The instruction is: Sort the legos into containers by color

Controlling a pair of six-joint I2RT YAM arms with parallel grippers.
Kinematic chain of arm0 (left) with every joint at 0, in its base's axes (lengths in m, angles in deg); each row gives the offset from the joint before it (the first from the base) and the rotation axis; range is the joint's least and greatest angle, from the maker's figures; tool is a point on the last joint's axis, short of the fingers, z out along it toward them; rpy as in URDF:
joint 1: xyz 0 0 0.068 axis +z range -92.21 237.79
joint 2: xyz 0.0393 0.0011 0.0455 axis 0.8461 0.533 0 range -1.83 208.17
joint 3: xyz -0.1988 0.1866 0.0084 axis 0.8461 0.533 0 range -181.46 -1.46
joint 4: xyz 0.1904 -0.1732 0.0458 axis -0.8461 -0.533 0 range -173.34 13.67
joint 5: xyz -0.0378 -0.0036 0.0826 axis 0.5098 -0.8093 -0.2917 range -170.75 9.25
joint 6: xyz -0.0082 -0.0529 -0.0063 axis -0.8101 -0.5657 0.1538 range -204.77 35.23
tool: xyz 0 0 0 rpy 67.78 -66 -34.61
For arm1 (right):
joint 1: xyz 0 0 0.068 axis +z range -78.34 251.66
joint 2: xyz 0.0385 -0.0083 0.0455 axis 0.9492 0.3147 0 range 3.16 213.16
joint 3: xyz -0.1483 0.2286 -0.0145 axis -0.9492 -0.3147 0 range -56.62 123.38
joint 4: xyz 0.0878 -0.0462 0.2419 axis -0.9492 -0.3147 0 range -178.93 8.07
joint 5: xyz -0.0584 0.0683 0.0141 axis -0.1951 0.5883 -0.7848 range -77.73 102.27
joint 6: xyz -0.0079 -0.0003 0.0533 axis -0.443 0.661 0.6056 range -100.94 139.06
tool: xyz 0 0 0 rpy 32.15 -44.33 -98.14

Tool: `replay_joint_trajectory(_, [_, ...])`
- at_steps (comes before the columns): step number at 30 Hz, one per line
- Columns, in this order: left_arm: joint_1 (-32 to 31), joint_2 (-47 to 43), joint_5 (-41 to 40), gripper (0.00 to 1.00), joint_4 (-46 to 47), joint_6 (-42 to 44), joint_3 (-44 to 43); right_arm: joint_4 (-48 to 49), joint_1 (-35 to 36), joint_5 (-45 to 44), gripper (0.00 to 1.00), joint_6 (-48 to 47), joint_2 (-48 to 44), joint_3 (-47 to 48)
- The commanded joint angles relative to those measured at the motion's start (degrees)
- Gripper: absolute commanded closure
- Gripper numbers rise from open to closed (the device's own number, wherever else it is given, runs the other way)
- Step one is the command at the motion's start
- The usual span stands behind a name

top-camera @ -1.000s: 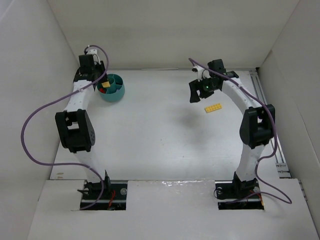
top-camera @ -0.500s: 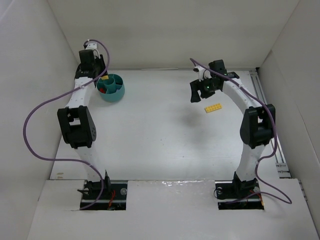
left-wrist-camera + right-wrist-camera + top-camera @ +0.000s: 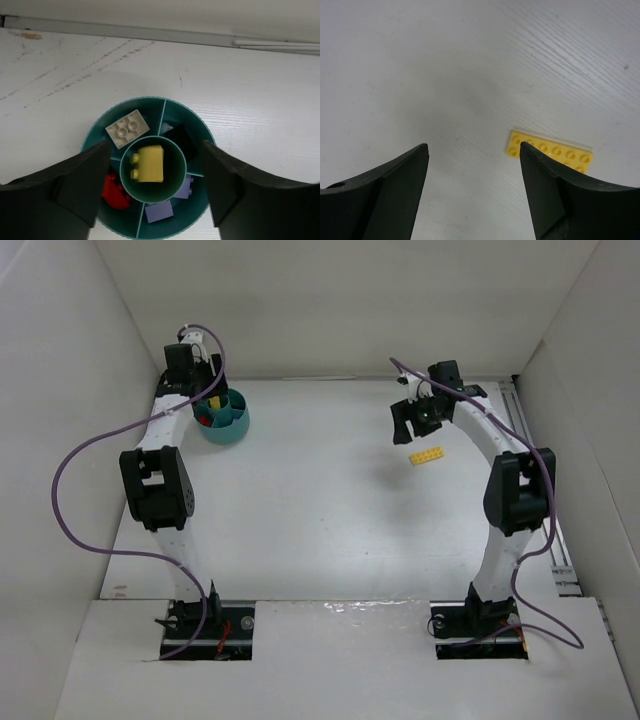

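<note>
The teal divided bowl stands at the far left. In the left wrist view the bowl holds a yellow brick in its centre cup. Its outer compartments hold a cream brick, a red brick, two pale purple bricks and something dark. My left gripper hangs open and empty above the bowl; it also shows in the top view. A flat yellow plate lies on the table at the right. My right gripper is open and empty just above it. In the right wrist view the plate lies partly behind the right finger of that gripper.
White walls enclose the table on the left, back and right. A purple cable loops off the left arm. A rail runs along the table's right edge.
My left wrist has shifted a little right and back over the bowl. My right gripper has moved slightly right, closer to the yellow plate.
</note>
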Motion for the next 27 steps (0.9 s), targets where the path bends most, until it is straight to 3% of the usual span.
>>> replay_joint_trajectory(1, [-0.2,-3.3,2.6,0.32,2.3,0.7,-3.4,3.0,-3.3,-2.3,0.23,-2.8,-1.6,-0.5])
replay_joint_trajectory(2, [-0.2,-3.3,3.2,0.24,2.8,0.7,-4.2,3.0,-3.8,-3.0,0.23,-3.3,-1.6,-0.5])
replay_joint_trajectory(4, [-0.2,-4.7,6.0,0.00,2.8,1.2,-5.1,3.0,-4.6,-3.7,0.23,-4.7,-1.6,0.1])
replay_joint_trajectory(8, [0.3,-6.9,7.1,0.00,1.7,-4.6,-7.7,0.4,-6.0,-4.3,0.24,-10.7,-2.1,0.6])
replay_joint_trajectory(10, [1.1,-6.9,22.2,0.00,0.7,-2.6,-9.8,-1.5,-6.7,-5.0,0.27,-17.7,-3.3,0.0])
replay_joint_trajectory(11, [1.1,-7.4,30.1,0.00,-0.5,4.2,-10.8,-2.4,-7.3,-5.6,0.27,-20.8,-3.3,0.0])
replay_joint_trajectory(13, [1.1,-8.2,45.6,0.00,-3.5,9.2,-10.8,-5.0,-8.7,-5.6,0.29,-29.9,-5.0,-1.7])
replay_joint_trajectory(21, [-2.1,-10.3,57.5,0.00,-1.3,9.0,-4.5,-7.9,-9.4,-3.5,0.30,-53.0,-6.7,-6.8])
replay_joint_trajectory(27, [-3.2,-10.9,58.0,0.00,-0.8,8.5,-3.8,-13.1,-9.9,-2.9,0.27,-67.2,2.6,2.0])
